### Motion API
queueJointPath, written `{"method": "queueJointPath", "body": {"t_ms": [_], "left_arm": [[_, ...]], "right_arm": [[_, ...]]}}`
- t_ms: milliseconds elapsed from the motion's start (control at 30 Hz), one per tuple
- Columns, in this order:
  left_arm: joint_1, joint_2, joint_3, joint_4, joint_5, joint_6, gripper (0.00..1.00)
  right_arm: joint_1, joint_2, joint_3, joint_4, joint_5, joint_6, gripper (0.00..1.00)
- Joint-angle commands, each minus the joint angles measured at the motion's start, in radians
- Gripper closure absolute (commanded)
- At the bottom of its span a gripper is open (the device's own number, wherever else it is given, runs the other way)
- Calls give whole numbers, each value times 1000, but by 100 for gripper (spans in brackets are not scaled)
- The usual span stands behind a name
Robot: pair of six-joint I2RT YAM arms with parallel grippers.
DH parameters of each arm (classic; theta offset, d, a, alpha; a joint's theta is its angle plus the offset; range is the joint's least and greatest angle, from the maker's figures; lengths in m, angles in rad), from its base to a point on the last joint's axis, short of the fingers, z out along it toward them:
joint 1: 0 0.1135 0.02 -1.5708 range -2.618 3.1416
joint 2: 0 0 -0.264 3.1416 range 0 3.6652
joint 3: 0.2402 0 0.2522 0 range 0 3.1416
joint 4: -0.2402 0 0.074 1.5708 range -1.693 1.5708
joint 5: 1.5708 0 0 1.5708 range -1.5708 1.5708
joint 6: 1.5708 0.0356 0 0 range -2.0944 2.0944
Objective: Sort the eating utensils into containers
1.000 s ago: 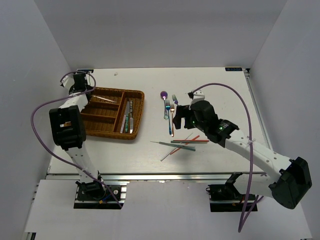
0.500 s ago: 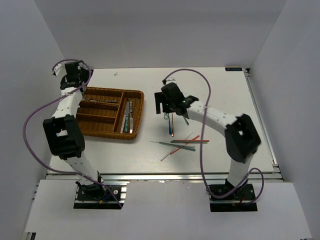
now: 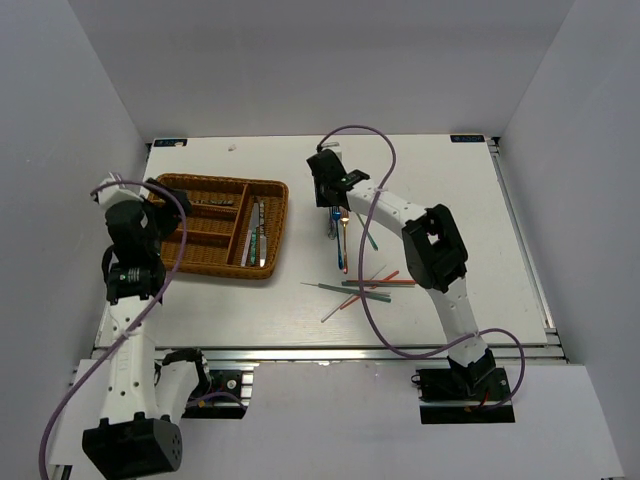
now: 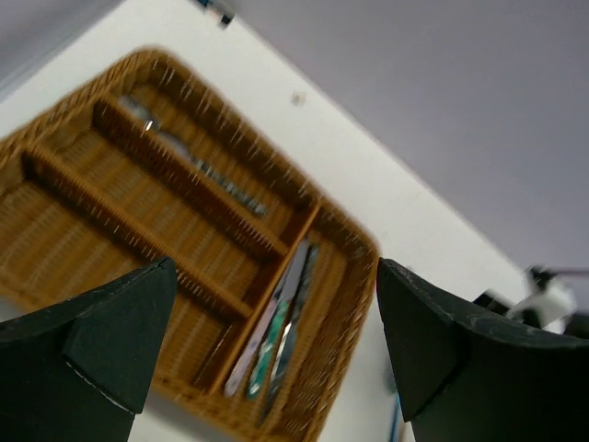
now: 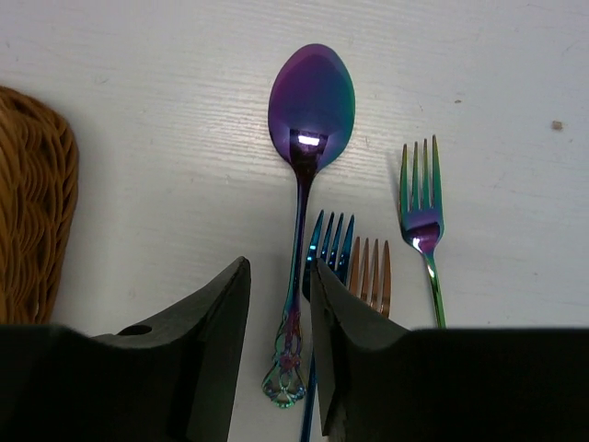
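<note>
The right gripper (image 5: 278, 265) is hovering low over the spoon (image 5: 309, 120), which is lying bowl-away on the table (image 3: 450, 200) just right of the tray (image 3: 200, 255). Its fingers are standing slightly apart, straddling the handle near its ornate end; a strip of table is showing beside the handle, so they are not pinching it yet. That end probably gives the most room, since the blue fork (image 5: 329, 235) and copper fork (image 5: 370, 267) are crowding the stem just beside it, while the green fork (image 5: 421, 212) is lying a little further right. The left gripper (image 4: 274, 267) is hanging above the tray with fingers spread wide and holding nothing, likely parked clear of the other arm's path. In the tray, two spoons are resting in the far long section and knives (image 4: 276, 331) are filling the crosswise one, so the spoon is likely heading for the spoons' section. The chopsticks (image 3: 365, 285) are lying crossed nearer the bases, not yet sorted.
</note>
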Motion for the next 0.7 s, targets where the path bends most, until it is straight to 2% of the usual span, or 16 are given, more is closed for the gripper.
{"method": "queueJointPath", "body": {"t_ms": [0, 67, 467, 500, 667], "left_arm": [[-14, -39, -103, 6, 58, 75, 2], [-17, -19, -102, 0, 130, 78, 2], [-17, 25, -83, -18, 174, 81, 2], [-17, 25, -83, -18, 174, 81, 2], [-17, 24, -85, -17, 178, 81, 2]], "right_arm": [[-13, 38, 79, -19, 23, -32, 62], [-19, 54, 88, -25, 5, -23, 64], [-19, 111, 73, -8, -30, -17, 69], [-19, 115, 73, -7, -38, -17, 73], [-19, 140, 82, -5, -43, -14, 77]]}}
